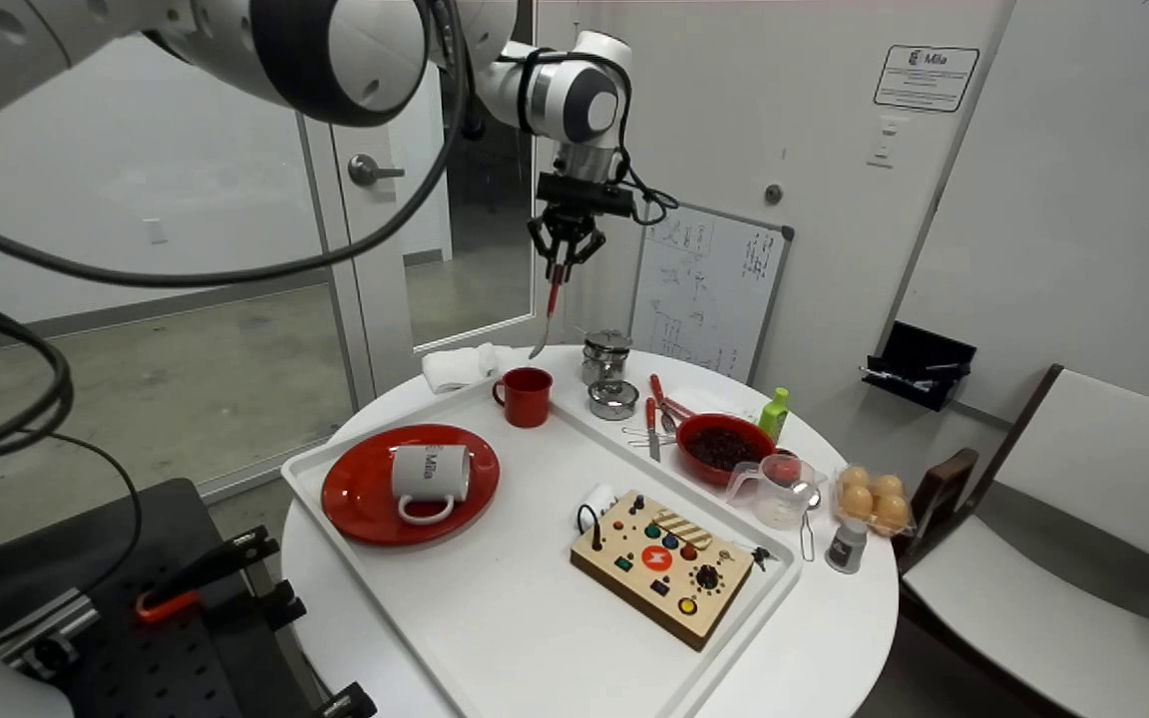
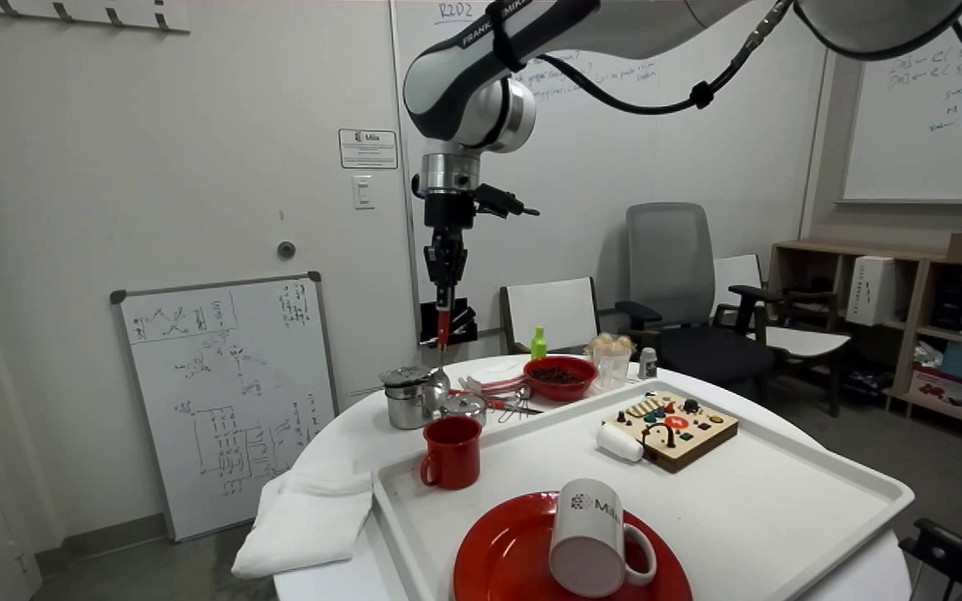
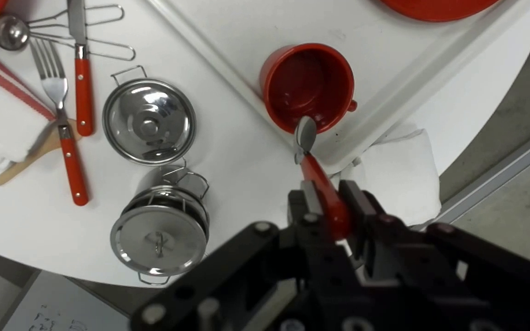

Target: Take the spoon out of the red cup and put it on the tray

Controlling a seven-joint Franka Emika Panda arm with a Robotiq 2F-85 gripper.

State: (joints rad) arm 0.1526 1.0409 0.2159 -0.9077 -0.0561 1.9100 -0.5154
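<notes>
Clasping a red handle, the claw (image 3: 331,195) points down, pressed tight to both sides of the grip. Directly beneath the claw hangs the spoon (image 3: 315,171), out of the red cup (image 1: 527,401) but near its rim; in an exterior view a gap shows between them. It is held high on the handle, presumably so its bowl can clear the cup without the claw meeting that rim. Slim, with a glossy red handle and shiny metal bowl lowest, the spoon tilts a little off upright. Below the claw, the cup stands upright within a corner of the tray (image 1: 505,588); removal seems done, only laying-down left. Farther from the claw, on that tray, sit the red plate (image 1: 360,486) and, farther still, a wooden control box (image 1: 679,571); the stretch between them would probably suit the spoon.
</notes>
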